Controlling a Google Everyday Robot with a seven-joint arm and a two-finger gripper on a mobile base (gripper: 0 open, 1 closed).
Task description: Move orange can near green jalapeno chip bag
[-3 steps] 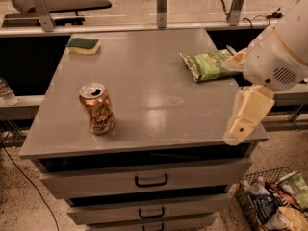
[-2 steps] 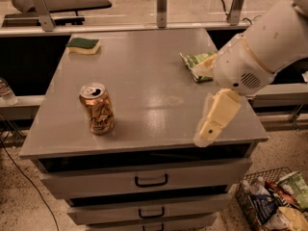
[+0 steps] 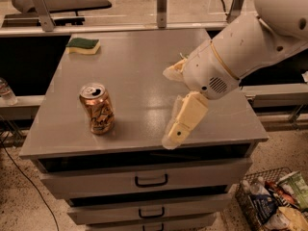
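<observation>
Two task things: can [image 3: 97, 109] and bag [image 3: 173, 71]
Can: stands upright on the left front of the tabletop [image 3: 139, 66], silver top up, near the front edge and touching nothing
Bag: only a pale crinkled edge shows at the right rear; the rest is hidden behind the arm [image 3: 240, 52]; it lies well apart from the can
Pincer [image 3: 172, 136]: hangs over the front of the tabletop, right of centre, pointing down and left, apart from the can; it is wide open; nothing shows in it
Sponge [image 3: 83, 45]: left rear corner, away from any line between can and bag
Step, by my judgement: the reach toward the can; no grasp is made yet
Handling: probably a thin metal wall, stiff enough for a moderate squeeze but quick to dent under a hard one; smooth side, likely slippery; weight unclear, and it may slosh if opened, so keep it upright
Where to hold: across the middle of the side wall, below the rim
Risk: a nudge before closing may tip it or roll it off the front edge
Set-down: bare tabletop just left of the bag's visible edge
</observation>
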